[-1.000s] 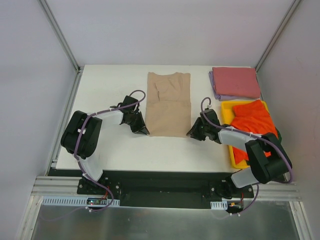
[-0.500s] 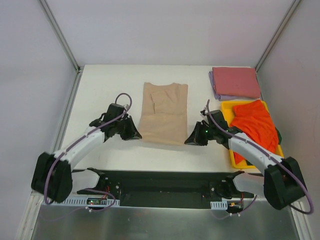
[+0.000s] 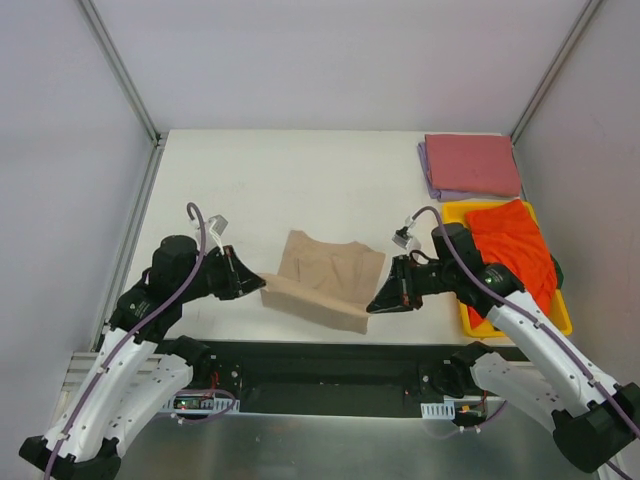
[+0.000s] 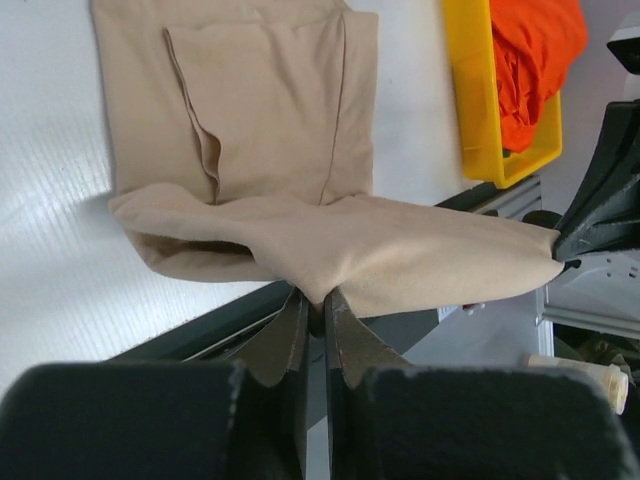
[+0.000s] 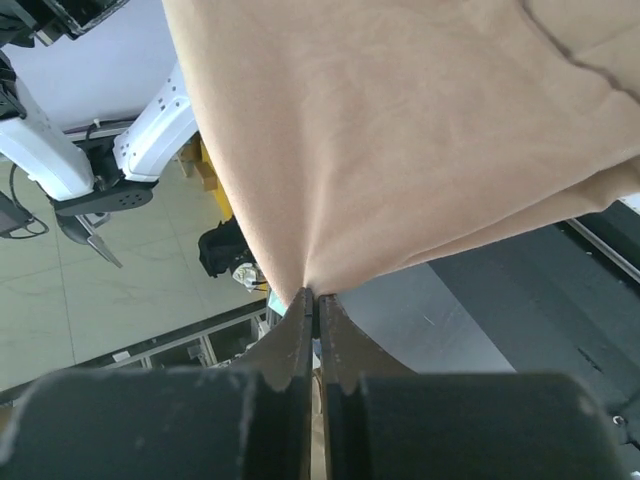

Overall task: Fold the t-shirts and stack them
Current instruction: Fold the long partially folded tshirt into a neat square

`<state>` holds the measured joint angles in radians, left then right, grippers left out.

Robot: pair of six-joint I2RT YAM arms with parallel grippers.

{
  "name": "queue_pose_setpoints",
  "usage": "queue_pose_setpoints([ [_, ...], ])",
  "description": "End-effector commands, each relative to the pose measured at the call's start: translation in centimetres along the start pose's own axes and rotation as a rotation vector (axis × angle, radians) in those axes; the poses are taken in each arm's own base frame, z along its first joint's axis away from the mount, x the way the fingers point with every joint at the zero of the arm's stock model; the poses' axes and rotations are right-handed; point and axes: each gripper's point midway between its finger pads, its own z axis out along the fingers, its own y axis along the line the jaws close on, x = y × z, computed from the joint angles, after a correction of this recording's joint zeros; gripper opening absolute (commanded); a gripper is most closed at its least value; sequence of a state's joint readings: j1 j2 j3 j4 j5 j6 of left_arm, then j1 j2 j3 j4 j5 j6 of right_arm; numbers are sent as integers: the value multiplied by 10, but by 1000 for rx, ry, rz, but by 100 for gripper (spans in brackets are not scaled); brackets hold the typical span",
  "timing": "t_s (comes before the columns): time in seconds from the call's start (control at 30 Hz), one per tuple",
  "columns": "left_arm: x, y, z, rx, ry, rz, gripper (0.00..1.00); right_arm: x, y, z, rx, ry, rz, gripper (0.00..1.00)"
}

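We log the left arm [image 3: 125, 345] stretched forward and bent inward, right arm [image 3: 535, 335] mirrored. The left claw [image 3: 260, 288] points right, the right claw [image 3: 372, 306] points left, facing each other. Each claw's 2 jaws are pressed together on a corner of the tan t-shirt [image 3: 325, 272].

2 arms on blk base plate [image 3: 330, 362]: left arm [image 3: 128, 375] at plate's left end, right arm [image 3: 540, 340] at its right end. White link shells, blk joints. Lilac cable [image 3: 200, 235] along ea., white connector [image 3: 217, 225] near wrist. Blk tapered fingers [image 4: 285, 345] on left gripper [image 3: 262, 288], right gripper [image 3: 372, 306].
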<state>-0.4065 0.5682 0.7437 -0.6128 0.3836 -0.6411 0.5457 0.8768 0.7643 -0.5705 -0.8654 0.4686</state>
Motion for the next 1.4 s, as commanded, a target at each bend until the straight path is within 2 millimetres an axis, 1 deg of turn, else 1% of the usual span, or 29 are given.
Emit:
queue_pose_setpoints([
  [0.0,-24,4,-5,-84,-85,-4,0,1,10,-7,-20,-7,70,0],
  [0.03,-27,7,-2,-104,-88,-12,0,-2,7,-7,-12,-16,78,0],
  [0.17,-47,5,14,-121,-108,-29,0,-28,-8,-10,41,-110,88,1],
  [0.27,-65,3,27,-136,-138,-28,0,-51,-16,-16,86,-183,69,0],
  [0.3,-75,1,30,-139,-155,-18,0,-58,-20,-17,102,-204,66,1],
  [0.4,-95,4,41,-188,-186,-16,0,-76,-32,-17,136,-238,96,0],
  [0.47,-101,8,51,-221,-171,-24,0,-88,-40,-18,148,-261,119,0],
  [0.53,-103,11,64,-238,-134,-13,0,-98,-51,-19,186,-291,135,0],
  [0.63,-103,23,81,-285,-87,-17,0,-110,-67,-21,242,-330,146,0],
  [0.8,-115,39,108,-356,-65,-9,0,-126,-96,-23,348,-395,162,0],
  [0.9,-120,43,127,-366,-33,-4,0,-134,-108,-21,379,-412,174,0],
  [1.03,-122,55,146,-400,5,-16,0,-150,-123,-14,386,-424,157,0],
  [1.13,-120,63,159,-414,40,-20,0,-162,-133,-8,392,-429,160,0],
  [1.2,-117,68,166,-425,61,-26,0,-168,-140,-1,383,-425,169,1],
  [1.37,-115,83,182,-457,97,-39,0,-178,-157,8,400,-418,198,0],
])
